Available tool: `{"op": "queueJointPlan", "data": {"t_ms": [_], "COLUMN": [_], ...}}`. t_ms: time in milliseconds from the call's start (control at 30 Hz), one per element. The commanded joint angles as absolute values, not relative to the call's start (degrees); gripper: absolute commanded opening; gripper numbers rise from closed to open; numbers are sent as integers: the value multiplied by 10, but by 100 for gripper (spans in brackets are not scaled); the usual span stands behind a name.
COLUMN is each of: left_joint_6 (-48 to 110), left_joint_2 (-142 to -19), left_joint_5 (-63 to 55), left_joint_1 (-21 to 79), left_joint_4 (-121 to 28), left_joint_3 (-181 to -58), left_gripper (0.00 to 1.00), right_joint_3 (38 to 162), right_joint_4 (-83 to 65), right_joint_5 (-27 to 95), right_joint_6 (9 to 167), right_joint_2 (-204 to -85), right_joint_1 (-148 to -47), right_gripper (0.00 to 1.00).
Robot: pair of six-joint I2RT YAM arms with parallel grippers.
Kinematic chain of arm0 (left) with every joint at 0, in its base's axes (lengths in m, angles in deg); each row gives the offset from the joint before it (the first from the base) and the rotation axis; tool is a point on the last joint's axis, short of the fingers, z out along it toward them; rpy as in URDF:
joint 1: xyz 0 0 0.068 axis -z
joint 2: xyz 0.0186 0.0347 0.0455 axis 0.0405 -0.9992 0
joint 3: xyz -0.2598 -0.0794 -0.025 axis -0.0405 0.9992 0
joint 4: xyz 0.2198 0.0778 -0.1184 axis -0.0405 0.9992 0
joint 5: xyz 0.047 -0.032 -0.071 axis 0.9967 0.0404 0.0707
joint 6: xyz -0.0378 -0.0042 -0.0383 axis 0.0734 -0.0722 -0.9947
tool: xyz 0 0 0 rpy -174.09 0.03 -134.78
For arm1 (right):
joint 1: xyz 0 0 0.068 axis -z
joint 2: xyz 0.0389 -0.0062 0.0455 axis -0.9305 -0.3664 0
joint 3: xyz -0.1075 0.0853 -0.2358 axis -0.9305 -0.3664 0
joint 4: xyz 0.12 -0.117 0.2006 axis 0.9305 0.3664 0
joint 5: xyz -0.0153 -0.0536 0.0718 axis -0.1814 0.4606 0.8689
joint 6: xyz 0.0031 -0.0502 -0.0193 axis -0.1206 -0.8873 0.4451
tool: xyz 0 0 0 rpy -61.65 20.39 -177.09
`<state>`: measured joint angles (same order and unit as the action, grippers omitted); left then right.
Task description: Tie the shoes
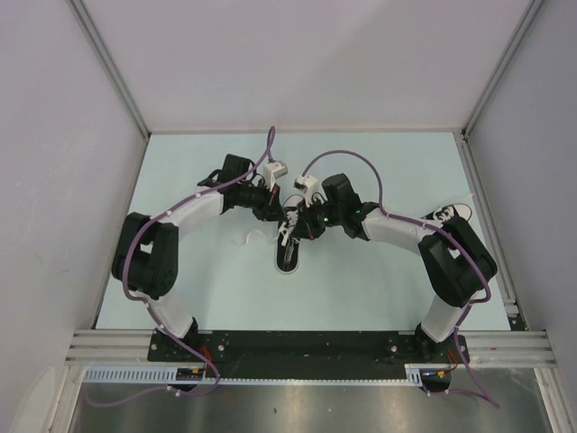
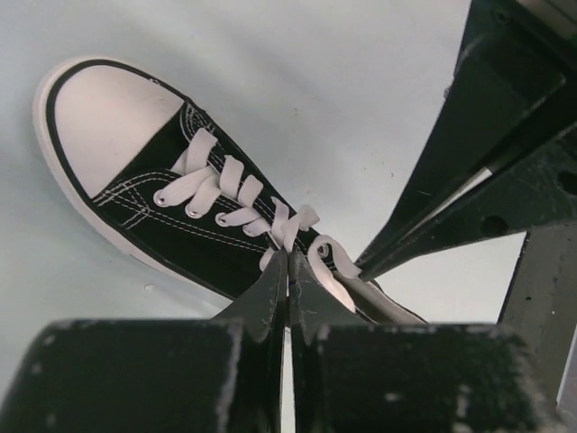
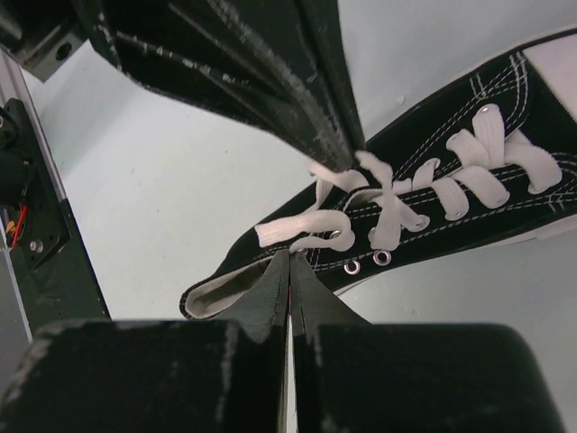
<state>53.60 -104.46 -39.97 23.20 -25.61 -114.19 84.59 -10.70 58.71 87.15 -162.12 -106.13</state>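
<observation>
A small black sneaker [image 1: 288, 255] with a white toe cap lies mid-table, toe away from the arm bases. It also shows in the left wrist view [image 2: 171, 216] and the right wrist view [image 3: 433, 216]. Both grippers meet over its lacing. My left gripper [image 2: 288, 253] is shut, its tips pinching a white lace [image 2: 290, 225] at the top eyelets. My right gripper [image 3: 290, 256] is shut on a white lace loop [image 3: 306, 230] near the shoe's collar. A loose lace end [image 1: 248, 237] trails left on the table. A second sneaker [image 1: 448, 215] lies at the right, partly hidden behind the right arm.
The right gripper's black fingers [image 2: 451, 189] cross the left wrist view at upper right. The left gripper's fingers [image 3: 270, 72] hang over the lacing in the right wrist view. Metal rails [image 1: 487, 207] and grey walls enclose the pale blue table [image 1: 361, 289].
</observation>
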Motion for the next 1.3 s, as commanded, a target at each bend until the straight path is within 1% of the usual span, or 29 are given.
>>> {"op": "queueJointPlan", "data": {"t_ms": [0,300,433,500,633,1000,1267], "left_joint_6": [538,544,540,540,538,528,505], "left_joint_2": [-1012,-1013,-1016,-1017,-1021,-1026,-1021], "left_joint_5": [-439,-441,-439,-439,-437,-443,-457], "left_joint_1": [236,235,235,235,235,233,233], "left_joint_4": [-268,-255,-255,-254,-249,-264,-310], "left_joint_3": [-1129,-1132,-1135,-1137,-1149,-1148,-1115], "left_gripper": [3,3,4,4,4,4,4], "right_joint_3": [864,864,864,868,889,889,889], "right_joint_4": [-173,-210,-212,-242,-224,-181,-160], "right_joint_5": [585,598,592,620,647,639,594], "right_joint_6": [886,882,851,877,862,811,770], "right_joint_2": [-1624,-1637,-1630,-1632,-1643,-1689,-1691], "right_joint_1": [-1055,-1047,-1049,-1034,-1032,-1024,-1030], "right_gripper": [0,0,0,0,0,0,0]}}
